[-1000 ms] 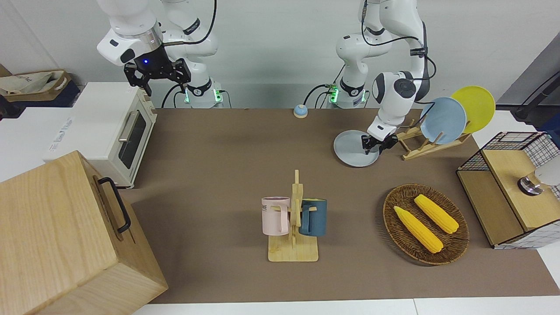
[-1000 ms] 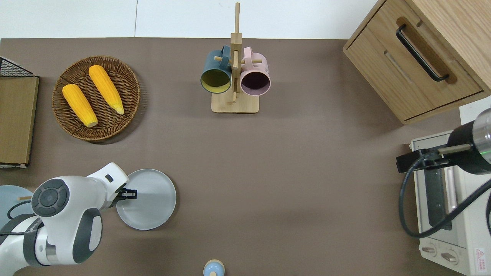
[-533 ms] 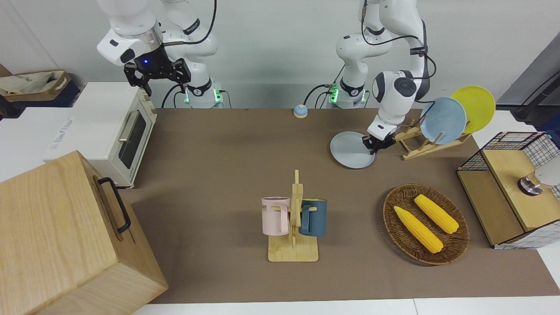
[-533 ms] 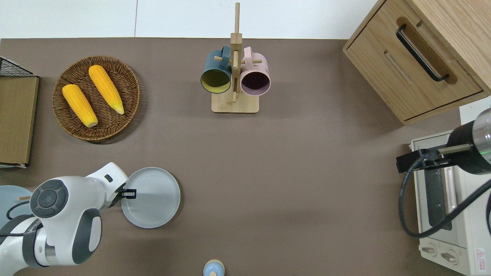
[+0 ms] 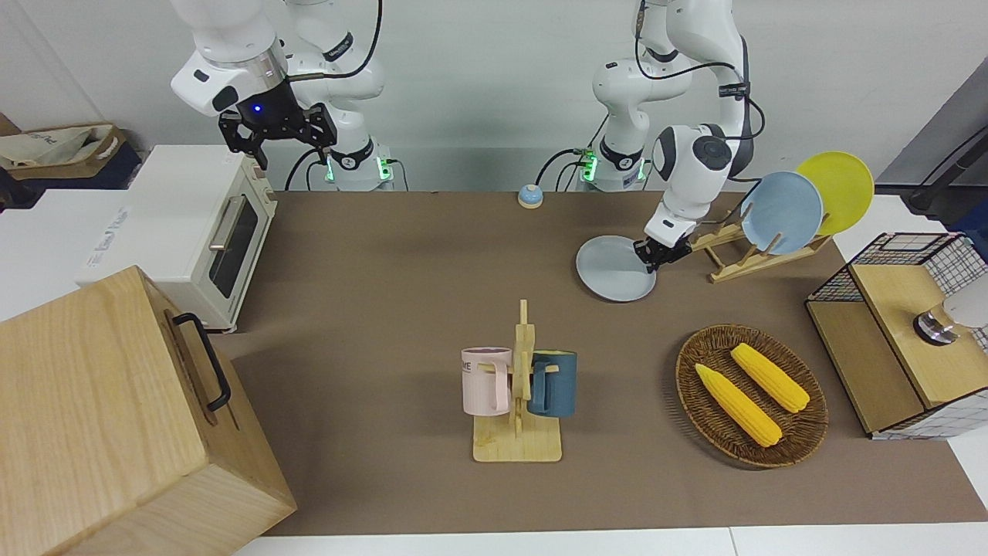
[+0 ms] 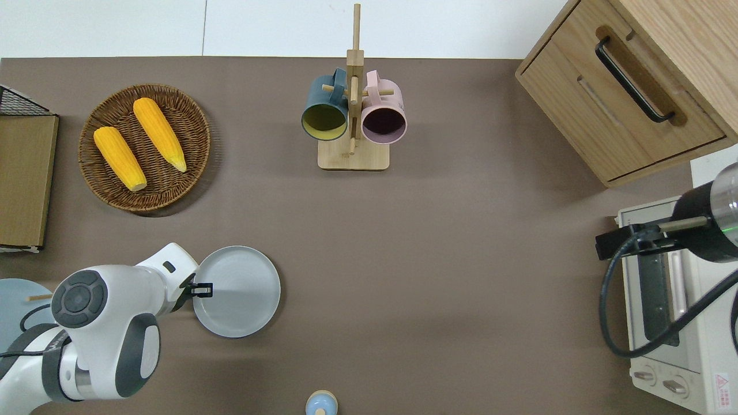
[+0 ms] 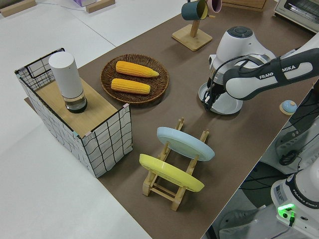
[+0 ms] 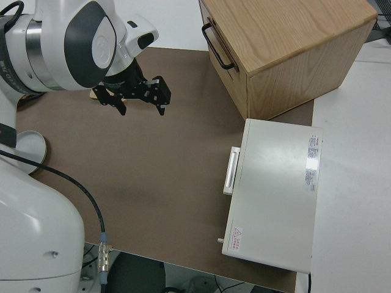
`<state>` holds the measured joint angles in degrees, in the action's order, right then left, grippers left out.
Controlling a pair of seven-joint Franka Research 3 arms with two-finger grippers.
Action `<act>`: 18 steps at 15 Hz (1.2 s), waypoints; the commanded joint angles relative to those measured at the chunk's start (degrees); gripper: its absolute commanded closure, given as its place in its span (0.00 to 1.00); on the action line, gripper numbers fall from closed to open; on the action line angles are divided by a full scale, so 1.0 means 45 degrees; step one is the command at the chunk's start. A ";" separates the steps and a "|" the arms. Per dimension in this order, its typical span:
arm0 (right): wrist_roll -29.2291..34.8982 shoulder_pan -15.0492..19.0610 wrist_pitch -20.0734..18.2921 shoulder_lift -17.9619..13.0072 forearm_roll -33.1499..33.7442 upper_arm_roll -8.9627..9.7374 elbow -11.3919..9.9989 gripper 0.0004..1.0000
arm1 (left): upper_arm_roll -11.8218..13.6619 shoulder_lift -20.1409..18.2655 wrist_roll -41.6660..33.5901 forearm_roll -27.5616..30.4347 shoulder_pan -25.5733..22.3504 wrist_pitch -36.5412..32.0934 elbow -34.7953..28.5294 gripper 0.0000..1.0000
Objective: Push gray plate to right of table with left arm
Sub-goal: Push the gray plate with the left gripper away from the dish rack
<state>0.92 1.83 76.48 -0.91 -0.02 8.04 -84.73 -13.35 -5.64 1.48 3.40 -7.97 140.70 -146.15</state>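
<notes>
The left gripper has its fingers pressed together against the gray plate's rim, near the left arm's end of the bench; push low and centred so the plate slides straight; right arm parked.

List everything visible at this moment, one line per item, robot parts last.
gray plate: 1, pale gray, flat on the table, toward the left arm's end
upright plates: 2, sky-blue and yellow, in a wooden rack
basket: 1, brown wicker, holding 2 yellow corn cobs
mugs: 2, teal and pink, on a wooden stand
bell: 1, blue, nearest the robots
toaster oven: 1, white
wooden cabinet: 1
wire crate: 1, white cylinder on top
left hand: at the gray plate's rim
right hand: parked, open
</notes>
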 commanded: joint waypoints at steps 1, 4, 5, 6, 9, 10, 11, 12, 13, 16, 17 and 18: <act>0.0147 0.0256 -0.0199 -0.0031 -0.0055 0.0205 0.0119 0.02 | 0.0037 0.0237 0.1251 0.0161 0.0948 0.0238 -0.0082 1.00; 0.0147 0.0237 -0.0199 -0.0031 -0.0055 0.0205 0.0119 0.02 | 0.0037 0.0257 0.1605 0.0181 0.1146 0.0238 -0.0043 1.00; 0.0147 0.0256 -0.0199 -0.0031 -0.0055 0.0205 0.0119 0.02 | 0.0037 0.0257 0.1644 0.0181 0.1146 0.0238 0.0015 1.00; 0.0167 0.0237 -0.0199 -0.0031 -0.0055 0.0205 0.0119 0.02 | 0.0037 0.0296 0.1664 0.0220 0.1146 0.0238 0.0054 1.00; 0.0147 0.0256 -0.0199 -0.0031 -0.0055 0.0205 0.0119 0.02 | 0.0037 0.0335 0.1742 0.0415 0.1146 0.0238 0.0094 1.00; 0.0147 0.0237 -0.0199 -0.0031 -0.0055 0.0205 0.0119 0.02 | 0.0018 0.0335 0.1762 0.0415 0.1146 0.0238 0.0094 1.00; 0.0167 0.0237 -0.0199 -0.0031 -0.0055 0.0205 0.0119 0.02 | 0.0018 0.0335 0.1781 0.0435 0.1146 0.0238 0.0094 1.00; 0.0147 0.0237 -0.0199 -0.0031 -0.0055 0.0205 0.0119 0.02 | 0.0018 0.0316 0.1801 0.0435 0.1184 0.0238 0.0094 1.00; 0.0147 0.0237 -0.0199 -0.0031 -0.0055 0.0205 0.0119 0.02 | 0.0018 0.0315 0.1956 0.0435 0.1320 0.0238 0.0094 1.00; 0.0167 0.0237 -0.0199 -0.0031 -0.0055 0.0205 0.0119 0.02 | 0.0018 0.0315 0.2736 0.0435 0.1924 0.0238 0.0094 1.00; 0.0147 0.0237 -0.0199 -0.0031 -0.0055 0.0205 0.0119 0.02 | 0.0018 0.0296 0.3009 0.0435 0.2101 0.0218 0.0094 1.00; 0.0147 0.0237 -0.0199 -0.0031 -0.0055 0.0205 0.0119 0.02 | 0.0018 0.0296 0.3283 0.0435 0.2238 0.0218 0.0094 1.00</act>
<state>0.92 1.83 76.48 -0.91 -0.02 8.04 -84.73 -13.46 -5.48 12.16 4.64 -1.17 140.84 -145.79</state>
